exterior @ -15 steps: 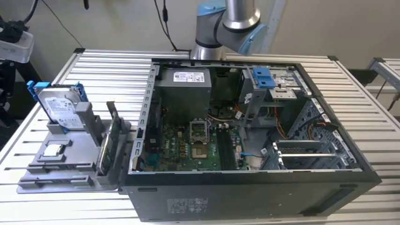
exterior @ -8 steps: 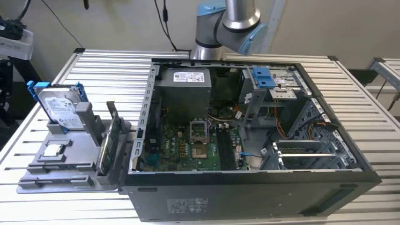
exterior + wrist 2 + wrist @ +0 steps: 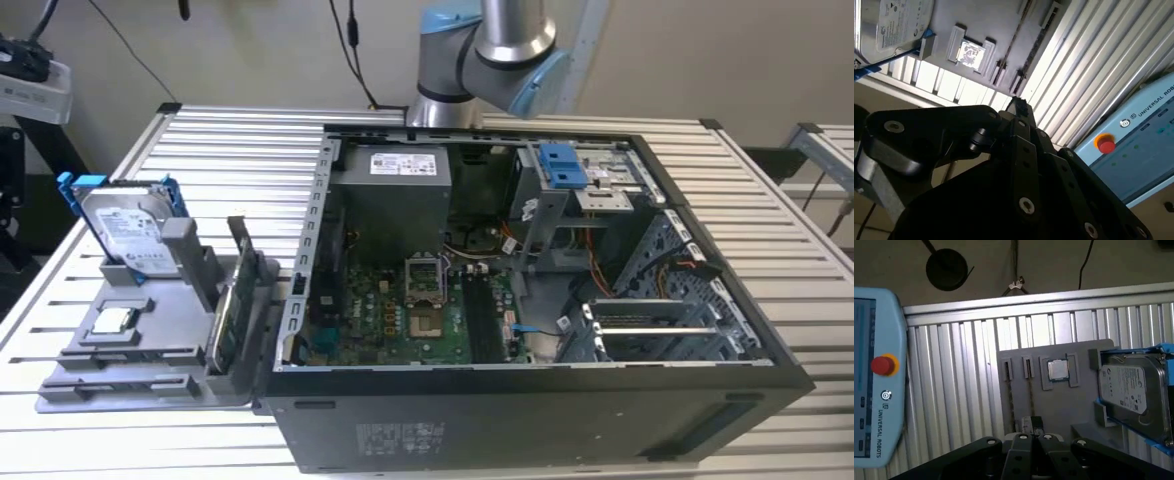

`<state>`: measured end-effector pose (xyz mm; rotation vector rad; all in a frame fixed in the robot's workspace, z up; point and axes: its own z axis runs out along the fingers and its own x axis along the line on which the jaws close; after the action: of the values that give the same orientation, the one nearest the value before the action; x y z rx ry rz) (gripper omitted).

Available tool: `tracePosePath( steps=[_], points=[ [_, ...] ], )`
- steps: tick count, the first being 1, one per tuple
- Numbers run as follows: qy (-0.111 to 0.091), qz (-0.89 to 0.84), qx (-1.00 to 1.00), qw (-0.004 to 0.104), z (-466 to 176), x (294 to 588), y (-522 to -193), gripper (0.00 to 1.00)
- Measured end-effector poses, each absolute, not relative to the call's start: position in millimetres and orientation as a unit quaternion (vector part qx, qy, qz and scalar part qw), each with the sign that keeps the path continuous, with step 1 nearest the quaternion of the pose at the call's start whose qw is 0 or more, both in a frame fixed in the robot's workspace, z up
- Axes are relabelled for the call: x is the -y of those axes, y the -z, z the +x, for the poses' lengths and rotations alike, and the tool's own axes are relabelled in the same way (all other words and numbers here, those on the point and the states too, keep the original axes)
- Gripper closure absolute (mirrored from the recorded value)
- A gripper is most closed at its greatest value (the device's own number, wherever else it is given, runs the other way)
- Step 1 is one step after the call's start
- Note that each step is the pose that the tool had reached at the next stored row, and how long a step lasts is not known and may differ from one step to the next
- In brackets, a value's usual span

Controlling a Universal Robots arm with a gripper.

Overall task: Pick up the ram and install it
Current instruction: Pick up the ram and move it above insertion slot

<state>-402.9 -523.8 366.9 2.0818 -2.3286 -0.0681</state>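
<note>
The fingers of the black gripper point(image 3: 1033, 424) were closed together, empty; the thin dark-green ram stick point(image 3: 1030, 397) was seated in a grey holder point(image 3: 1079, 410).

Looks like a robotics lab: opened computer case point(image 3: 534, 420) on a slatted metal bench point(image 3: 227, 140), robot arm point(image 3: 487, 45) behind the case, grey parts fixture point(image 3: 147, 370) just beside it, plus a teach pendant point(image 3: 879, 370).

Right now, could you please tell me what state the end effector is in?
End effector: closed, holding nothing.
</note>
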Motion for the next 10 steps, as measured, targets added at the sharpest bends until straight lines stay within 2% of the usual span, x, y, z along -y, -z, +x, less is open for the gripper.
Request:
tracePosePath(
  steps=[7,10],
  points=[
    [0.022,0.666,0.745,0.009,-402.9,523.8,-366.9,0.88],
    [0.022,0.667,0.745,0.009,-402.9,523.8,-366.9,0.7]
  ],
)
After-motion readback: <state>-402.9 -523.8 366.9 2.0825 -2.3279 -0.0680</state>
